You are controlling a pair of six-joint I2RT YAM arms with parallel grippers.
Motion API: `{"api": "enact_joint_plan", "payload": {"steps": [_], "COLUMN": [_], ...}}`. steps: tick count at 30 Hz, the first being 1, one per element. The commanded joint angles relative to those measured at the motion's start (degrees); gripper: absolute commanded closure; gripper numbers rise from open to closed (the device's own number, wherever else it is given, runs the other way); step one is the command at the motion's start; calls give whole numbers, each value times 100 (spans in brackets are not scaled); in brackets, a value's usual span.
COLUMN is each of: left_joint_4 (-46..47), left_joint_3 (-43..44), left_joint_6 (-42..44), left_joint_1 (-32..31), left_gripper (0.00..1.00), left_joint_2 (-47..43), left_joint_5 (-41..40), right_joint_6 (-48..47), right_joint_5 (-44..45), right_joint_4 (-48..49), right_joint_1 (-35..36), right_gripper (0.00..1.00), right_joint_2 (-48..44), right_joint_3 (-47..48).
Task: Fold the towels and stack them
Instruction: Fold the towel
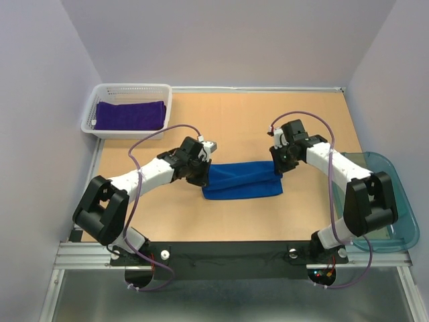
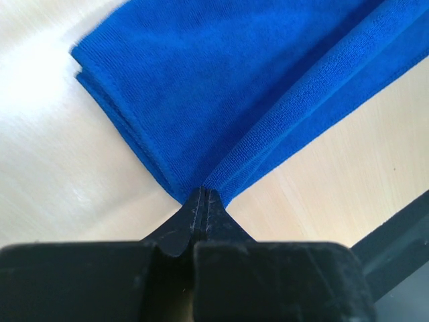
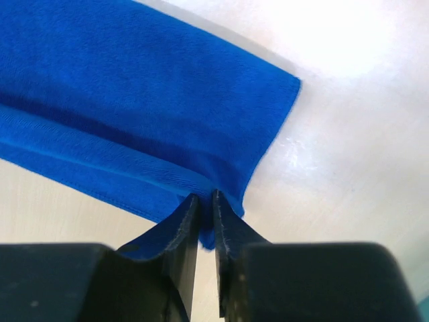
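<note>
While the blue towel (image 1: 242, 180) lies folded in a long strip on the table (image 1: 234, 121), the left gripper (image 2: 203, 194) is pinched tight on one end. The right gripper (image 3: 207, 199) straddles the other corner, jaws a sliver apart (whether it grips, I cannot tell). A purple towel (image 1: 129, 115) sits in the basket (image 1: 127, 89).

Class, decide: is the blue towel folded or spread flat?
Folded. The bright blue terry-cloth towel lies as a narrow strip, with layered edges visible at its corner.
</note>
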Motion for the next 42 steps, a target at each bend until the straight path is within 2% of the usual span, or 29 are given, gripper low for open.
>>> {"api": "enact_joint_plan", "payload": {"steps": [1,5,8,9,10,11,12,13,14,17,18,24,26,31,36,42], "left_joint_4": [-102,-31,-14,4,21,30,30,21,4,-23,-40,-40,39,363,496,540], "left_joint_3": [-204,-459,-661,-766,-819,-890,-916,-943,-960,-987,-987,-1013,-1153,-1470,-1602,-1716], "left_joint_6": [-283,-591,-749,-776,-811,-855,-864,-890,-951,-1127,-1293,-2321,-2779,-3307,-3316,-3220], "left_joint_1": [-127,-180,-215,-215,-224,-241,-233,-233,-233,-250,-250,-250,-250,-250,-250,-259], "left_gripper": [99,94,90,89,88,76,73,65,48,28,26,26,26,29,41,64], "left_joint_2": [-144,-408,-593,-637,-724,-769,-813,-848,-935,-1242,-1340,-2113,-2140,-1860,-1350,-840], "left_joint_5": [69,157,201,201,209,209,209,201,192,192,192,-335,-686,-950,-1073,-1082], "right_joint_6": [31,215,469,470,505,732,778,882,1136,1724,1875,2772,2992,3186,3230,3432], "right_joint_5": [-111,-348,-585,-734,-831,-980,-999,-947,-781,-709,-735,-455,-507,-384,-673,-876], "right_joint_4": [65,-84,-252,-269,-287,-296,-322,-348,-366,-331,-270,556,862,1399,1681,1796], "right_joint_1": [41,41,41,41,49,49,49,41,41,49,49,49,41,49,49,58], "right_gripper": [76,59,57,51,50,50,50,49,49,48,48,49,49,50,50,50], "right_joint_2": [-402,-675,-895,-965,-1096,-1167,-1212,-1273,-1308,-1379,-1405,-1704,-1687,-1564,-1283,-1194], "right_joint_3": [-82,-161,-274,-293,-267,-223,-179,-135,-100,-90,-230,-758,-837,-961,-1285,-1883]}}
